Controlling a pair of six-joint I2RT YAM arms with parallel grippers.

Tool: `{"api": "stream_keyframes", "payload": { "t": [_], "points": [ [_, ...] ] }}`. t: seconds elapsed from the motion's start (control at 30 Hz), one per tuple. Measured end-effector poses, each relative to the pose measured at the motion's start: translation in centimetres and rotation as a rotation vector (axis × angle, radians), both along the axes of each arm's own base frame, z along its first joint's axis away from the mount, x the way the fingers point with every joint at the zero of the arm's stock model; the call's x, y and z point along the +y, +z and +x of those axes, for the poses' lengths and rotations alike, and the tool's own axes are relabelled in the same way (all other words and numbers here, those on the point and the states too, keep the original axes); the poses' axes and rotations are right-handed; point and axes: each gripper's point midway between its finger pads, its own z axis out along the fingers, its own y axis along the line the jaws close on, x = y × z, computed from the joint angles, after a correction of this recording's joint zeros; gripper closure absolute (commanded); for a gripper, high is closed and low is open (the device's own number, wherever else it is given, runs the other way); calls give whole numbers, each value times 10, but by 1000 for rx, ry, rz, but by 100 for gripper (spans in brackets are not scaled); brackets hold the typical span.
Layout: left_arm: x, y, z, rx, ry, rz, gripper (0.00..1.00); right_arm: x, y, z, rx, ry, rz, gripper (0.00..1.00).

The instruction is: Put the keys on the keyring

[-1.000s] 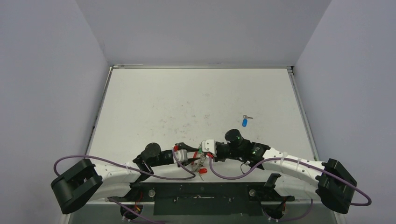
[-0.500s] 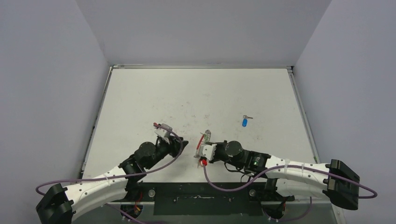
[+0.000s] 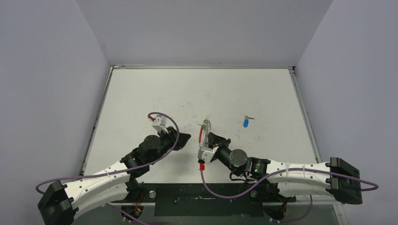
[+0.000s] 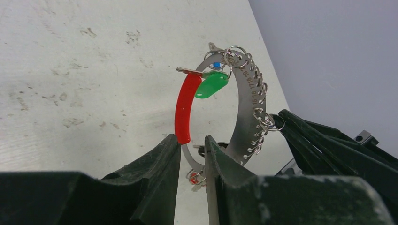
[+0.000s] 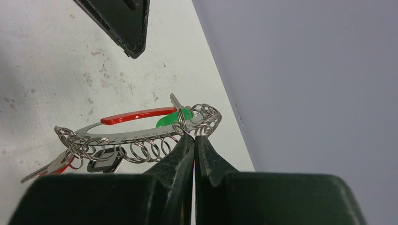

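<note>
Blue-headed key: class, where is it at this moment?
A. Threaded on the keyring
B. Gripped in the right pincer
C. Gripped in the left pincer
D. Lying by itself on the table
D: the top view shows the blue key lying alone on the table, apart from the keyring that the right pincer grips.

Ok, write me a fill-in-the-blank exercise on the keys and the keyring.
1. The keyring is pinched by the ____ gripper.
2. The green key hangs on the ____.
3. The loose key on the table has a ____ head.
Missing: right; keyring; blue.
</note>
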Motion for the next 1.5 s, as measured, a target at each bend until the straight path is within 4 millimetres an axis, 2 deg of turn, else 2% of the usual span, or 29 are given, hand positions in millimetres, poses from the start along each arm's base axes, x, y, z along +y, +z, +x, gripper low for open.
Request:
{"api": "stream_keyframes", "payload": {
  "t": [0.2, 0.43, 0.57, 0.8, 0.93, 1.1, 1.33, 1.5],
  "points": [
    [-21, 5, -3, 90, -33, -139, 75, -2, -2, 0, -9, -4, 15, 100],
    [-42, 18, -8, 171, -85, -297, 67, -3, -10, -2, 16, -2, 28, 100],
    [-50, 14, -10, 224, -102, -321, 64, -1, -10, -3, 39, 4, 56, 100],
    [-57, 4, -8, 297, -92, -356, 64, 2, -17, -8, 86, 20, 89, 100],
    [-60, 11, -7, 301, -94, -399, 69, 3, -19, -9, 98, 27, 96, 100],
    [-63, 13, -7, 312, -101, -426, 67, 4, -19, -10, 107, 32, 103, 100],
    [-64, 3, -9, 356, -97, -408, 61, 5, -20, -11, 110, 34, 105, 100],
    [-62, -6, -10, 389, -82, -377, 61, 5, -20, -11, 111, 37, 105, 100]
  ]
}}
